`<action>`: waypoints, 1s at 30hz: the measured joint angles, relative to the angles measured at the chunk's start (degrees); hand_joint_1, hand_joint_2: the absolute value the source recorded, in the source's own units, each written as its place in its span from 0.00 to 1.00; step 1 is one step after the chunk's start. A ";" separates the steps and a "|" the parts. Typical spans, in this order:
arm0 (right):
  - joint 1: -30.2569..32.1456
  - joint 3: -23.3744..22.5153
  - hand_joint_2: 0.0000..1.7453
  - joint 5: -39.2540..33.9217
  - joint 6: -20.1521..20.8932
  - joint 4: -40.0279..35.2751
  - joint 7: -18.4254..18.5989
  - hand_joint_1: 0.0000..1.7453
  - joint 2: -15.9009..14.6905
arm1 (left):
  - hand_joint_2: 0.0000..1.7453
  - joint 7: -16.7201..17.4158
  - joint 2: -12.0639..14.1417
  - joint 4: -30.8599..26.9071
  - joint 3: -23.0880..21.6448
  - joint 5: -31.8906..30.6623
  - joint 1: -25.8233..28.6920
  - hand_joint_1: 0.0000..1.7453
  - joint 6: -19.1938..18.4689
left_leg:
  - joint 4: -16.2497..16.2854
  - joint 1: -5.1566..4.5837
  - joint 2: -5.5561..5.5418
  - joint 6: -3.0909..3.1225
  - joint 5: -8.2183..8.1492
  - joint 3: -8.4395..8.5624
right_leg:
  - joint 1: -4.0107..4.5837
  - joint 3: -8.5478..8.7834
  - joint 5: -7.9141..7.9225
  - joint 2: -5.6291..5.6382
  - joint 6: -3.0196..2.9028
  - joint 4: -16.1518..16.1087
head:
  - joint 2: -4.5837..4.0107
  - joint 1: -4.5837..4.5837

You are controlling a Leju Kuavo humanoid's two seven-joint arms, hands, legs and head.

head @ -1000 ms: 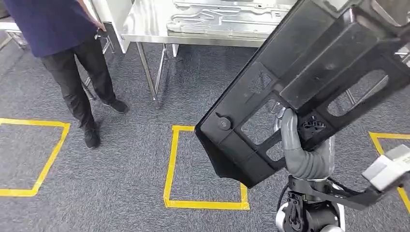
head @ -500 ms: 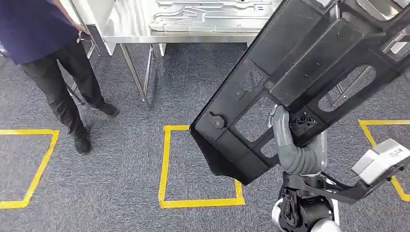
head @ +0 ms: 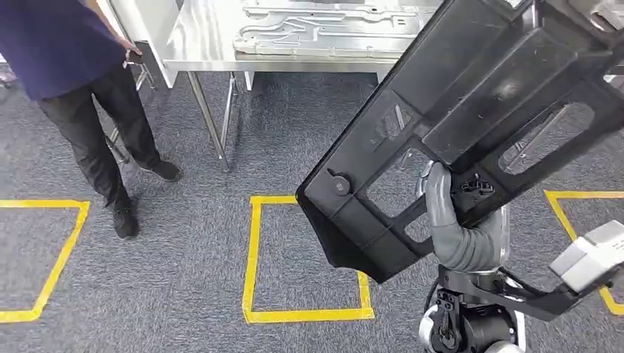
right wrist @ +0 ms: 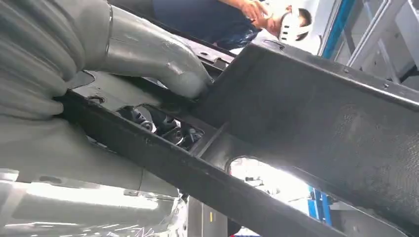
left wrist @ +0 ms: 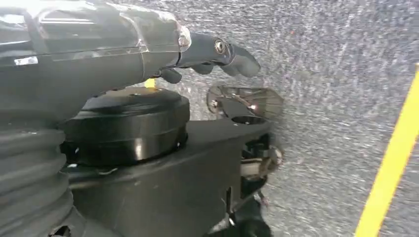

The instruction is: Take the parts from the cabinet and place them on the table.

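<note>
A large black plastic part (head: 471,125) with several cut-out windows is tilted up in front of me, its top end over the steel table's (head: 199,51) edge. My right hand (head: 452,220) grips it from below near its lower end. In the right wrist view the grey thumb (right wrist: 163,57) presses on a rib of the black part (right wrist: 321,113). My left hand (left wrist: 148,49) hangs over the carpet with its dark fingers (left wrist: 232,57) stretched out and nothing in it.
On the steel table lies a flat silver metal panel (head: 331,29). A person (head: 73,81) in dark clothes stands at the table's left end. Yellow tape squares (head: 254,257) mark the grey carpet in front of the table.
The whole picture has shifted a little sideways and back, so the camera has moved. The black part stays in my right hand at much the same tilt.
</note>
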 joint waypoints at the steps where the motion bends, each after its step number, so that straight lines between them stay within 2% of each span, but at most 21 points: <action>1: -0.05 0.00 1.00 0.13 0.00 0.00 0.02 1.00 0.00 | 1.00 -0.11 0.00 0.00 0.00 0.13 -0.15 0.00 0.00 | 0.23 -0.11 -0.16 -0.19 -0.02 -0.05 | 0.35 -0.30 -2.30 -0.14 -0.37 -1.11 | 0.00 -0.22; 3: 0.13 0.06 1.00 0.24 0.00 -0.11 0.20 1.00 0.00 | 1.00 -0.22 -0.07 -0.02 0.02 0.50 -0.03 0.00 0.00 | 0.65 -0.10 -0.37 -1.02 -0.28 -0.16 | 0.51 -0.06 -1.28 -0.42 -1.84 -1.17 | 0.02 -0.33; 6: 0.08 0.17 1.00 -0.04 0.00 -0.09 0.00 1.00 -0.04 | 1.00 -0.26 -0.07 -0.02 0.02 0.76 -0.08 0.00 0.00 | 2.14 -0.04 -0.15 -1.73 -0.73 -0.34 | 0.17 1.49 -1.60 -0.91 -2.75 -1.70 | 0.00 -0.41; 7: -0.01 0.17 1.00 -0.41 0.02 -0.07 -0.36 1.00 -0.02 | 1.00 -0.31 -0.07 -0.02 0.02 0.81 -0.18 0.00 0.00 | 6.46 0.08 0.26 -2.10 -1.30 -2.74 | 0.15 2.25 -2.07 -1.22 -3.22 -1.78 | 0.00 -1.13; 9: 0.27 0.24 1.00 -1.16 0.02 0.15 -1.18 1.00 -0.02 | 1.00 -0.37 -0.02 -0.02 0.02 0.94 -0.13 0.00 0.00 | 14.89 0.36 0.32 -2.48 -3.85 -8.60 | 0.17 3.12 -2.98 -1.44 -3.34 -1.77 | 0.00 -1.55; 11: 0.61 0.35 1.00 -1.84 0.02 0.52 -1.85 1.00 -0.02 | 1.00 -0.50 0.06 0.02 0.02 1.03 0.14 0.00 0.02 | 18.81 0.46 0.36 -2.65 -6.02 -13.02 | 0.17 4.31 -4.07 -1.40 -3.25 -1.77 | 0.00 -1.70; 12: 1.05 0.39 1.00 -2.17 0.02 0.55 -2.36 1.00 -0.04 | 1.00 -0.57 0.13 0.04 0.02 1.03 0.17 0.00 0.02 | 17.74 0.46 0.39 -2.65 -5.90 -13.58 | 0.16 5.21 -4.78 -1.38 -3.14 -1.77 | 0.00 -1.75; 14: 1.77 0.44 1.00 -3.13 0.02 0.52 -3.21 1.00 -0.04 | 1.00 -0.63 0.22 0.07 0.02 0.92 0.17 0.00 0.22 | 11.76 0.45 0.53 -2.28 -2.28 -12.37 | 0.13 7.18 -6.25 -1.39 -2.84 -1.78 | 0.00 -1.81; 15: 2.44 0.39 1.00 -3.74 0.00 0.50 -3.70 1.00 -0.07 | 1.00 -0.63 0.22 0.07 0.02 0.83 0.23 0.00 0.42 | 6.42 0.43 0.98 -1.95 3.00 -11.06 | 0.12 8.53 -7.35 -1.52 -2.51 -1.82 | 0.00 -1.95; 16: 3.03 0.33 1.00 -4.37 0.00 0.50 -4.18 1.00 -0.18 | 1.00 -0.66 0.26 0.09 0.02 0.65 0.47 0.00 0.63 | 4.23 0.31 1.51 -1.60 7.51 -11.02 | 0.21 9.20 -8.22 -1.63 -2.18 -1.81 | 0.00 -2.27; 17: 3.68 0.29 1.00 -4.98 0.00 0.50 -4.52 1.00 -0.22 | 1.00 -0.63 0.26 0.13 0.04 0.57 0.35 0.00 0.77 | 4.20 -0.02 1.65 -1.39 5.78 -11.18 | 0.30 9.25 -8.53 -1.37 -1.89 -1.95 | 0.00 -2.55; 18: 4.16 -0.05 1.00 -5.84 0.00 0.35 -5.05 1.00 -0.39 | 1.00 -0.63 0.22 0.13 0.04 0.50 0.23 0.00 1.01 | 4.30 -0.19 1.51 -0.66 5.70 -10.91 | 0.23 9.03 -8.97 -1.50 -1.28 -2.60 | 0.00 -2.52; 19: 4.62 -0.28 1.00 -6.36 0.00 0.20 -5.27 1.00 -0.68 | 1.00 -0.63 0.15 0.15 0.04 0.41 0.30 0.00 1.25 | 3.96 -0.23 1.32 -0.26 5.09 -10.82 | 0.14 10.09 -8.81 -1.57 -0.92 -2.94 | 0.00 -2.60; 21: 5.14 -0.68 1.00 -6.69 0.00 -0.11 -5.90 1.00 -0.98 | 1.00 -0.66 0.13 0.17 0.04 0.35 0.27 0.00 1.40 | 3.61 -0.06 1.03 0.63 4.31 -9.52 | 0.09 9.89 -7.61 -1.50 -0.23 -1.13 | 0.00 -2.54; 23: 5.34 -0.90 1.00 -6.73 -0.02 -0.13 -6.05 1.00 -1.36 | 1.00 -0.66 0.11 0.22 0.04 0.33 0.38 0.00 1.40 | 3.21 -0.06 0.92 1.15 3.27 -7.88 | 0.14 5.65 -6.30 -1.16 -0.61 6.38 | 0.00 -2.12; 24: 5.63 -1.09 1.00 -6.75 -0.02 -0.09 -6.08 1.00 -1.55 | 1.00 -0.66 0.07 0.22 0.04 0.33 0.41 0.00 1.40 | 3.13 -0.18 0.86 1.34 2.40 -6.78 | 0.34 1.99 -7.59 -1.02 -0.67 11.71 | 0.00 -1.81; 26: 6.15 -1.29 1.00 -6.82 -0.02 -0.09 -6.08 1.00 -1.94 | 1.00 -0.63 0.07 0.24 0.04 0.33 0.45 0.00 1.40 | 3.11 -0.50 0.59 1.60 0.89 -4.92 | 0.52 -2.31 -12.79 -0.94 -0.56 15.97 | 0.00 -1.16; 27: 6.33 -1.47 1.00 -6.89 -0.02 -0.09 -6.08 1.00 -1.97 | 1.00 -0.63 0.02 0.26 0.04 0.33 0.44 0.00 1.40 | 3.11 -0.76 0.34 1.73 -0.22 -3.41 | 0.57 -3.77 -15.78 -0.90 -0.61 16.18 | 0.00 -0.98; 28: 6.40 -1.62 1.00 -7.15 -0.02 -0.11 -6.14 1.00 -2.05 | 1.00 -0.63 0.02 0.26 0.04 0.33 0.44 0.00 1.42 | 3.10 -1.02 0.18 1.82 -1.15 -2.01 | 0.71 -4.36 -16.56 -0.85 -0.82 15.18 | 0.00 -0.90; 29: 6.42 -1.66 1.00 -7.39 -0.02 -0.11 -6.23 1.00 -2.14 | 1.00 -0.63 0.02 0.28 0.04 0.33 0.45 0.00 1.46 | 3.07 -1.20 0.07 1.84 -1.99 -0.71 | 0.84 -4.40 -15.99 -0.83 -1.17 13.34 | 0.00 -0.70; 30: 6.46 -1.68 1.00 -7.93 -0.02 -0.11 -6.42 1.00 -2.27 | 1.00 -0.66 0.02 0.31 0.04 0.33 0.42 0.00 1.62 | 3.05 -1.54 -0.03 1.86 -3.12 0.99 | 1.23 -4.36 -12.41 -0.76 -1.90 9.67 | 0.00 -0.40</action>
